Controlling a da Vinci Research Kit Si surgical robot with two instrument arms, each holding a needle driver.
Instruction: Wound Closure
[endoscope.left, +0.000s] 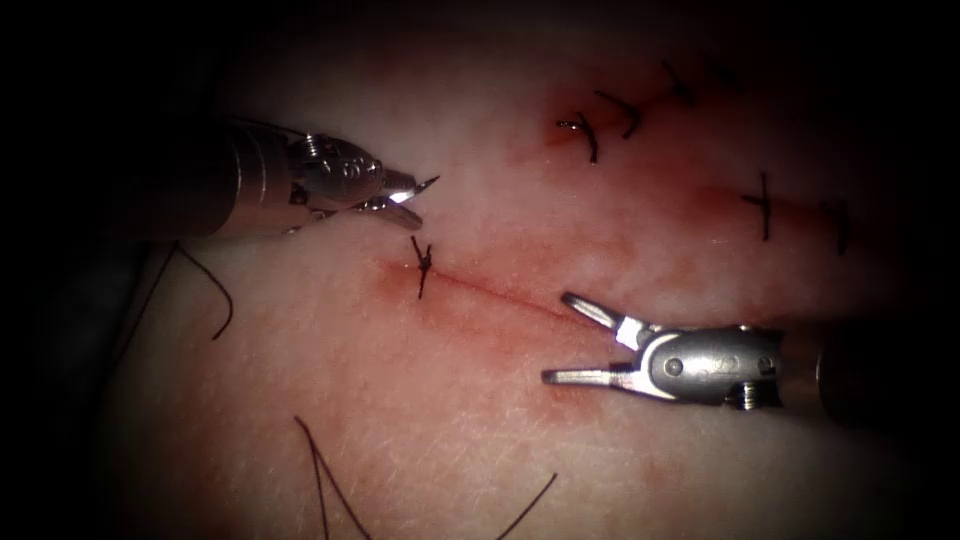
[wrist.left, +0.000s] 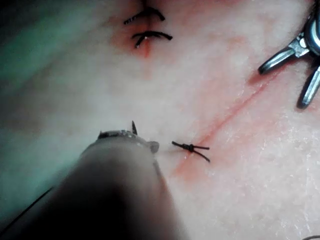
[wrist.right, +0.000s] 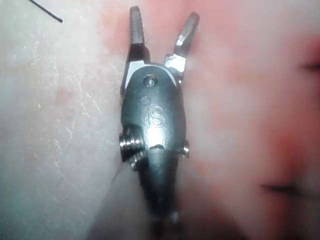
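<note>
Steel right hand (endoscope.left: 556, 338) gapes empty beside the cut (endoscope.left: 500, 293); my left hand (endoscope.left: 418, 200), slightly parted, grips the needle near the knot (endoscope.left: 423, 262).

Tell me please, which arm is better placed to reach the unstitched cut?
Probably right: its end effector hangs open and empty beside the cut; the left end effector sits beyond the knot.

looks down from above and in front over the tissue (endoscope.left: 480, 420), taking in both tools. rides the left arm, facing along its shaft, very close, toward the knotted stitch (wrist.left: 191, 148). rides the right arm, very close behind the right tool (wrist.right: 161, 31). shares the knotted stitch (endoscope.left: 422, 262) and the cut (endoscope.left: 500, 295) between endoscope and left wrist.
</note>
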